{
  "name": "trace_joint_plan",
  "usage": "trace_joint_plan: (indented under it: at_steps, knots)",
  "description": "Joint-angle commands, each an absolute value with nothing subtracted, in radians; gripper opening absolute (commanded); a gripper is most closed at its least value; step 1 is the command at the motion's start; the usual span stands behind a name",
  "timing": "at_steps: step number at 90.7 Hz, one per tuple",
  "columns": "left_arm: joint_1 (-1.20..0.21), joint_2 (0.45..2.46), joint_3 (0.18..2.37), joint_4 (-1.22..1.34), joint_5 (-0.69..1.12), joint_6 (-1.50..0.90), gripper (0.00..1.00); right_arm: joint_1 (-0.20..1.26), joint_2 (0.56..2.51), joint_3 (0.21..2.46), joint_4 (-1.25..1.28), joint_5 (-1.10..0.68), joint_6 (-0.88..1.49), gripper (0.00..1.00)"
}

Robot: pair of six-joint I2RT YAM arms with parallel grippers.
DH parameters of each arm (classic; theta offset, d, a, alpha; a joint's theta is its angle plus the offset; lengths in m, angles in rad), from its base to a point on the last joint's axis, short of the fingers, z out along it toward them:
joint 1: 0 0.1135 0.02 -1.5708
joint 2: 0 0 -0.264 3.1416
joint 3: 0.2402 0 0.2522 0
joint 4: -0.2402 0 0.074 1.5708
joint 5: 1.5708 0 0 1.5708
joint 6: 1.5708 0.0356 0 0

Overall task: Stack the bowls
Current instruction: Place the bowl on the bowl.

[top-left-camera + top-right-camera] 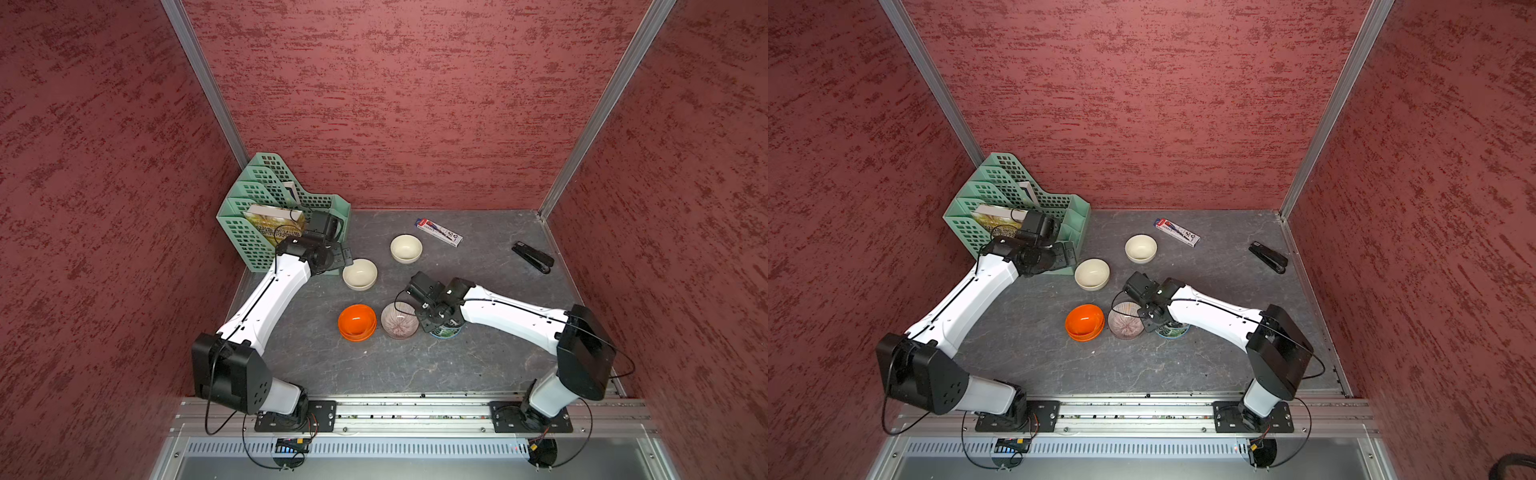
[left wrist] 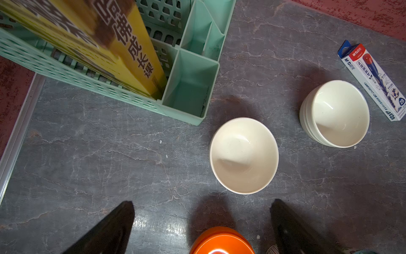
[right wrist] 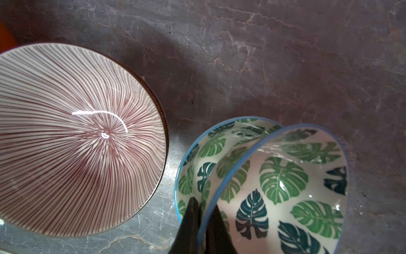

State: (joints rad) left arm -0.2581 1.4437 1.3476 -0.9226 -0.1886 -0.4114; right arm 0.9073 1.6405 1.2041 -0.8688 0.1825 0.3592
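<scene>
Pinching glossy leaf-print bowl [image 3: 283,180] by thin rim, R jaws clamped; L jaws apart.

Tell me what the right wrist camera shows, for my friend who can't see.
The right gripper, jaws shut, pinches the blue rim of a tilted leaf-patterned bowl, which sits partly inside a matching bowl on the grey table. A purple-striped bowl stands beside them.
</scene>
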Motion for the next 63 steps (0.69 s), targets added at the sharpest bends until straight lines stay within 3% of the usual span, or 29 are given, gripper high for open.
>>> trace_joint_plan:
  at_steps: [1, 29, 50, 63]
  knots:
    - [-0.250, 1.422, 1.364, -0.914, -0.190, -0.396, 1.00, 0.919, 1.656, 1.187, -0.838, 0.175, 0.373, 0.00]
    - [-0.241, 1.417, 1.410, -0.939, -0.191, -0.387, 1.00, 0.919, 1.659, 1.155, -0.796, 0.161, 0.391, 0.00]
    - [-0.237, 1.412, 1.423, -0.948, -0.193, -0.386, 1.00, 0.920, 1.656, 1.157, -0.800, 0.165, 0.398, 0.24]
    - [-0.238, 1.409, 1.433, -0.955, -0.192, -0.384, 1.00, 0.920, 1.630, 1.164, -0.808, 0.172, 0.397, 0.32]
